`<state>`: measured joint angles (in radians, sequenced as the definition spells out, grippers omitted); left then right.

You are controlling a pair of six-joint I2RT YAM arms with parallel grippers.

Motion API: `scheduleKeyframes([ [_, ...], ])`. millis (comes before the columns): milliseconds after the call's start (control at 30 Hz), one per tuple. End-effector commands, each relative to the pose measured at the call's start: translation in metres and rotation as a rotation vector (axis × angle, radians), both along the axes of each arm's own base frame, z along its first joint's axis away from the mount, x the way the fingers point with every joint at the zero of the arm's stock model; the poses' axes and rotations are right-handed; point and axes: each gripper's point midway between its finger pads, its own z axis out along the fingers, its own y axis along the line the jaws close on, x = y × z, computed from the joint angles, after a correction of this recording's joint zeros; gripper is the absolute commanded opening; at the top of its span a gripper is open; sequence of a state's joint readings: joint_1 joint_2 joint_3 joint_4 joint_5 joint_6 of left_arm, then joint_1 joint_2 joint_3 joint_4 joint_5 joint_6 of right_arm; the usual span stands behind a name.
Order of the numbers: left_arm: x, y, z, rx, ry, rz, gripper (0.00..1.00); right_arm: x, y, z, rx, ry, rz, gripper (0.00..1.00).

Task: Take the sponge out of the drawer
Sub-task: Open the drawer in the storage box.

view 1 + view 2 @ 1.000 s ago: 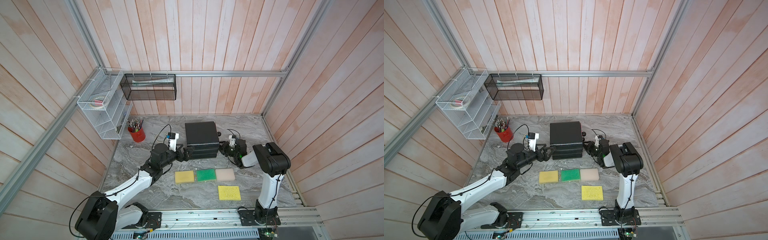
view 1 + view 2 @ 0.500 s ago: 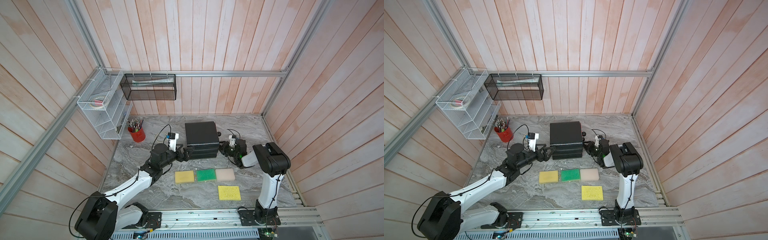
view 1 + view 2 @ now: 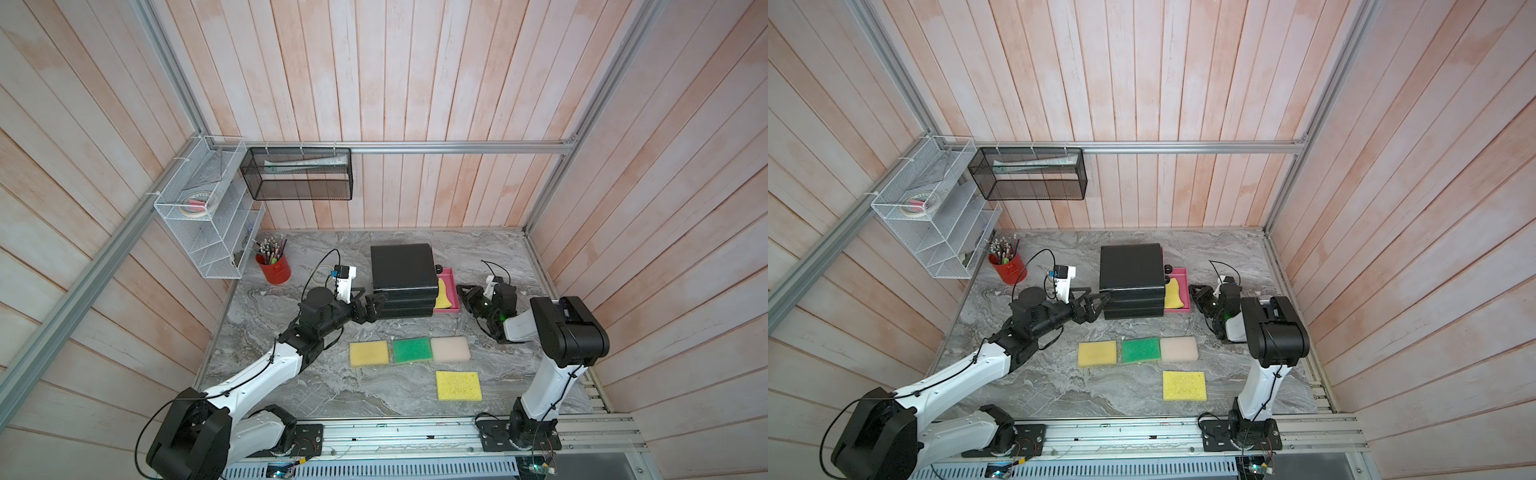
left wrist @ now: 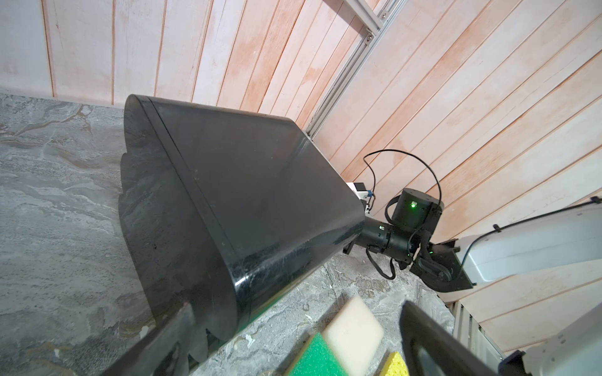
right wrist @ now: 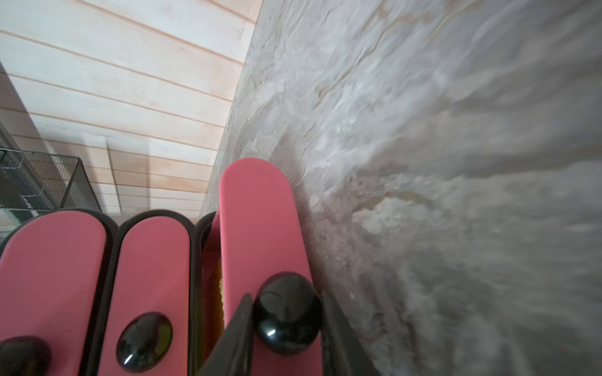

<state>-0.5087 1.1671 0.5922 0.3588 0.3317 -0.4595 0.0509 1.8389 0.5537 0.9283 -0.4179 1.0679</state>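
Toward the back edge of the tabletop [image 3: 374, 397], dead centre, there's the black cabinet [image 3: 401, 266], and the pink drawer [image 3: 455, 291] nearest the tabletop is out, poking toward the right edge! Inside lies the yellow sponge [image 3: 443, 294], one end tucked under the cabinet's overhang, so it's not out of the drawer yet. The right gripper [image 3: 462, 291] is pinching the drawer's round black knob [image 5: 286, 312], jaws closed in on either side. The left gripper [image 3: 1100, 305] is spread as wide as it goes at the cabinet's left front corner, holding nothing. Whether it touches the cabinet, I cannot tell.

Now the dangers. That knob is smooth and rounded, and a skewed pull could pop it from the jaws. With nothing clamping the cabinet, a harder tug may drag the whole thing toward the right edge, or haul the drawer clean out and tip the sponge. And the only gripper near the sponge is busy. It must let go and reach in over the rim, where it could catch the pink wall.

Poses: the right arm stands tall from the front right corner, forearm folded down low, wrist pointing at the cabinet. The left arm is stretched long and low from the front left corner, reaching diagonally inward
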Motion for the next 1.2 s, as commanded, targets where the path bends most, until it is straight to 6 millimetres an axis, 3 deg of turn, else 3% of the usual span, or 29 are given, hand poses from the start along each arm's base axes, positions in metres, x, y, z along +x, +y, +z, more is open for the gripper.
scheduleKeyframes([
  [0, 0.002, 0.004, -0.003, 0.012, 0.000, 0.017, 1.00, 0.000, -0.023, -0.001, -0.100, 0.001, -0.059, 0.11],
  [233, 0.001, 0.005, -0.005, 0.018, 0.002, 0.021, 1.00, 0.000, -0.051, -0.006, -0.146, 0.028, -0.125, 0.12],
  [333, 0.001, 0.005, -0.005, 0.017, 0.000, 0.020, 1.00, 0.001, -0.054, -0.008, -0.159, 0.034, -0.124, 0.13],
  [500, 0.002, 0.003, -0.006, 0.014, 0.005, 0.015, 1.00, 0.006, -0.049, -0.006, -0.153, 0.023, -0.091, 0.24],
  [600, 0.001, 0.004, -0.007, 0.015, 0.004, 0.017, 1.00, 0.003, -0.054, -0.001, -0.177, 0.020, -0.114, 0.40],
  [700, 0.000, 0.005, -0.007, 0.014, 0.003, 0.017, 1.00, -0.002, -0.069, 0.014, -0.274, 0.000, -0.187, 0.50],
  [833, 0.000, 0.005, -0.007, 0.016, 0.001, 0.019, 1.00, -0.009, -0.080, 0.056, -0.476, -0.053, -0.251, 0.58],
  [967, 0.000, 0.005, -0.006, 0.008, -0.002, 0.017, 1.00, -0.003, -0.057, 0.088, -0.633, -0.071, -0.141, 0.65],
  [1167, -0.003, 0.006, -0.006, -0.001, -0.005, 0.016, 1.00, 0.002, -0.011, 0.057, -0.767, 0.062, 0.127, 0.65],
])
